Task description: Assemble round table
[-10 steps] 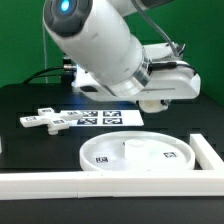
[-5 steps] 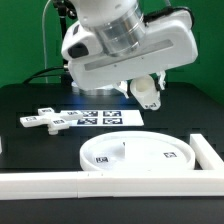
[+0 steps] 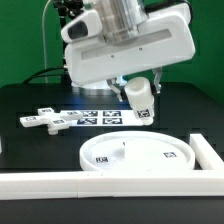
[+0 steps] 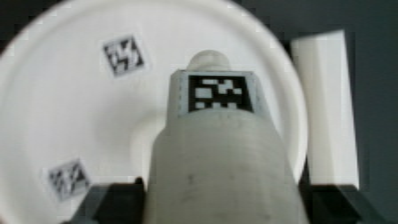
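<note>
The large rimmed round disc lies flat on the black table at the front; it also fills the wrist view. My gripper is shut on the short cylinder post, which carries a square tag and hangs above the disc's far edge. In the wrist view the post runs out from between the dark fingers and points over the disc. The flat cross-shaped piece lies on the table at the exterior view's left.
The marker board lies behind the disc. Long white border bars run along the front and at the exterior view's right, boxing in the disc.
The arm has swung upright and risen. The post has come up and toward the exterior view's left, nearer to the disc.
</note>
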Available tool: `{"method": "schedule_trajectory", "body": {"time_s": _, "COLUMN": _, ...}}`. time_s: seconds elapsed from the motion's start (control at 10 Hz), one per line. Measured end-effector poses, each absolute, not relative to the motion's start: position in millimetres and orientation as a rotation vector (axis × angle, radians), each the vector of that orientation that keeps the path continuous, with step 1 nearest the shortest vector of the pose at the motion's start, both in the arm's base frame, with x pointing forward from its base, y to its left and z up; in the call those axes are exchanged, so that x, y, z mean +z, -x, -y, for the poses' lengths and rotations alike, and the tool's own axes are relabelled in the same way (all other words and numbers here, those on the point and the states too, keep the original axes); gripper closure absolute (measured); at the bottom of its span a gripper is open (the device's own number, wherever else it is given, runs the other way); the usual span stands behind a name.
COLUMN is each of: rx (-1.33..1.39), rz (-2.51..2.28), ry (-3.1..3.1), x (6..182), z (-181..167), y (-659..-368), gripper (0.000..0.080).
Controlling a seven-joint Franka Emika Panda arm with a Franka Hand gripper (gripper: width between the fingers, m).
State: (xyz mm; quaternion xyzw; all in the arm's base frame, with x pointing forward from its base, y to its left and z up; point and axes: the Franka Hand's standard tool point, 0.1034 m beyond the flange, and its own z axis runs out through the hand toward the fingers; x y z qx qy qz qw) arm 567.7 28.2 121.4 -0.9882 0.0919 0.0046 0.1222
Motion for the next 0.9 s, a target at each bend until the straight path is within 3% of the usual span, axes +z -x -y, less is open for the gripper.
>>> {"method": "schedule_trajectory", "body": {"time_s": 0.2, "rx": -0.238, "rz": -0.191, "ry": 2.93, "x": 133.8, "z": -19, "y": -581, "gripper": 0.039}}
{"method": "schedule_trajectory", "body": {"time_s": 0.5, "rx": -0.525, "rz": -0.23, "ry": 2.956, "x": 128.9, "z": -11, "y": -581, "gripper": 0.039}}
{"method": "schedule_trajectory", "body": {"time_s": 0.9, "rx": -0.531, "rz": 0.036, "ry": 3.009, "x": 124.6, "z": -34, "y": -577, "gripper": 0.039}}
